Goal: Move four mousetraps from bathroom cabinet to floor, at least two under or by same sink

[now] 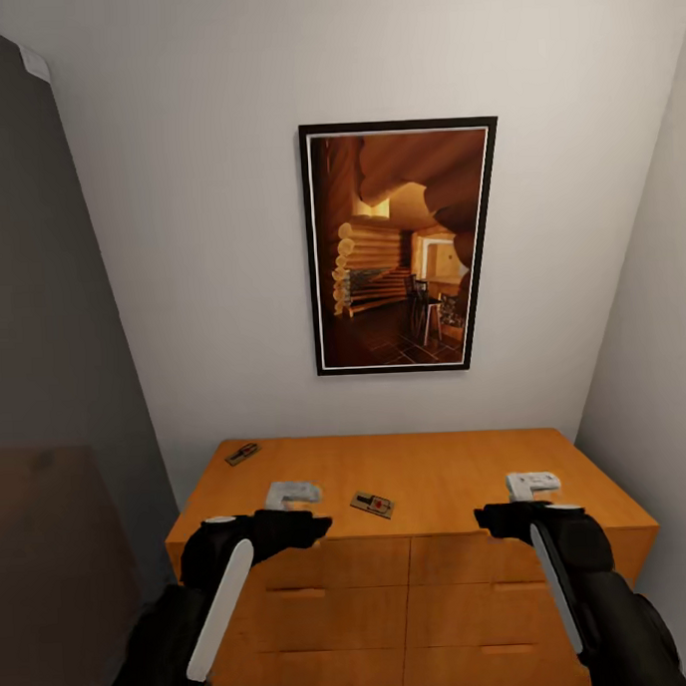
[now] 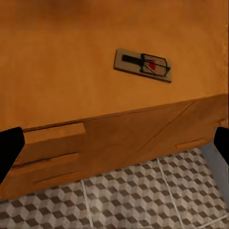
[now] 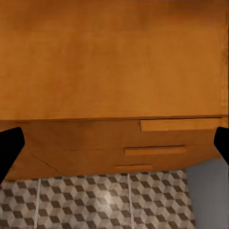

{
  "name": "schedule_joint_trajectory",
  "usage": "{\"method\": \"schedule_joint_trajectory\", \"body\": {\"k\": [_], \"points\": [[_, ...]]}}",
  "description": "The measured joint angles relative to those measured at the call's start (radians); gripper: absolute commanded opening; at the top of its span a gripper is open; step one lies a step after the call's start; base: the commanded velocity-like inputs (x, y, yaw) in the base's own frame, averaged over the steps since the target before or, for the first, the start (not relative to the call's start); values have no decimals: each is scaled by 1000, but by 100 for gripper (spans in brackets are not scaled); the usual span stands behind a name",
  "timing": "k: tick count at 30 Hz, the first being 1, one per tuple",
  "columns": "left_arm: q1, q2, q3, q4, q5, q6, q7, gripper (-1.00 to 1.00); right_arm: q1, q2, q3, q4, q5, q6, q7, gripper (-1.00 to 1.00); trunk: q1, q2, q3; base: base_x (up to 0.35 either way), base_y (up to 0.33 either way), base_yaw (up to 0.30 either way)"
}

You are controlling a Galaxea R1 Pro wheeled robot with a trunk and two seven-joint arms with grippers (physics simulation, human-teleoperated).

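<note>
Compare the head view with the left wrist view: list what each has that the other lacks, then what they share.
Head view alone: a framed picture on the wall, a second mousetrap at the cabinet top's back left corner, and both grippers, left and right, jaws open. Left wrist view alone: the cube-patterned bathroom floor. Shared: the cabinet and the mousetrap near its front edge.

You've got an orange-brown cabinet (image 1: 469, 477), wood grain on top and drawer fronts. The nearer mousetrap (image 1: 372, 503) is tan with dark wire and a red spot; the far mousetrap (image 1: 242, 453) reads darker brown. Floor tiles (image 2: 143, 200) show a brown, beige and white cube pattern with pale grout. Both arms are black with white strips. The wall picture (image 1: 402, 246) is black-framed, warm browns inside.
</note>
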Motion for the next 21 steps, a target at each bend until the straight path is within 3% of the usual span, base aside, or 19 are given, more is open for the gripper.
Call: {"method": "schedule_joint_trajectory", "body": {"k": [4, 10, 14, 16, 21], "points": [[-174, 6, 7, 7, -3, 1, 4, 100, -155, 8, 2, 13, 4, 0, -8, 100, 0, 0, 0, 0, 0, 0], [-274, 19, 20, 20, -33, -3, 13, 100, -260, 29, 4, 59, 4, 0, -11, 100, 0, 0, 0, 0, 0, 0], [-358, 28, 60, 68, -81, -4, 18, 100, -340, 56, 4, 139, 5, 0, -14, 100, 0, 0, 0, 0, 0, 0], [-389, 31, 81, 107, -99, -3, 18, 100, -369, 67, 4, 182, 6, 0, -18, 100, 0, 0, 0, 0, 0, 0], [-450, 53, 130, 296, -170, -2, 19, 100, -443, 109, 4, 325, 13, 1, -48, 100, 0, 0, -1, 0, 0, 0]]}}
